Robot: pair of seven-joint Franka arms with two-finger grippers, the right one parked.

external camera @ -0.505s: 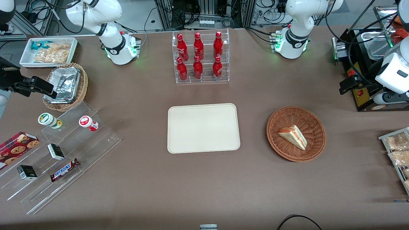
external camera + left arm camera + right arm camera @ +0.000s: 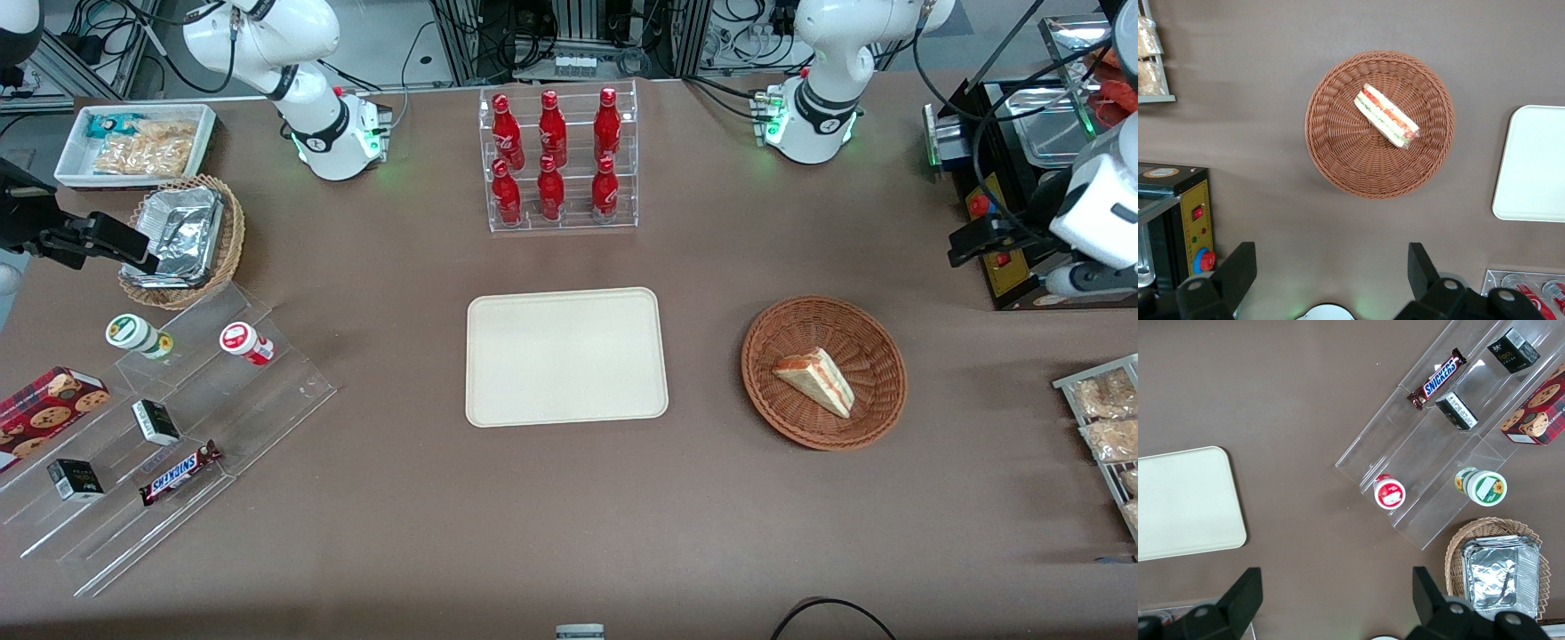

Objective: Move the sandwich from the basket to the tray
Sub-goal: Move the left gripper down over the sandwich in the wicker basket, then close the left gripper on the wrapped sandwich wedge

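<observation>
both fingers [image 2: 1238, 267] of the left arm's gripper [image 2: 1331, 270] stand wide apart with nothing between them, and the gripper hangs high over the brown tablecloth [image 2: 569, 524], off toward the working arm's end of the table and farther from the front camera than the basket [image 2: 876, 351]. from the front it shows as a dark gripper [image 2: 978, 240] sticking out of the white wrist, in front of the black appliance [image 2: 1000, 267] with the red knob, well apart from the basket.

the sandwich [image 2: 814, 380] lies on its side in the reddish-brown wicker basket, near its middle and a little toward the rim nearest the front camera. in the left wrist view its cut edge faces up, showing the red and green filling of the sandwich [image 2: 1386, 115] inside the basket [image 2: 1338, 160].

the cream tray [image 2: 498, 400] sits flat at the middle of the table, beside the basket and apart from it, toward the parked arm's end; a corner of the tray [image 2: 1531, 173] shows in the left wrist view. a clear rack of red bottles [image 2: 556, 156] stands farther from the front camera than the tray.
</observation>
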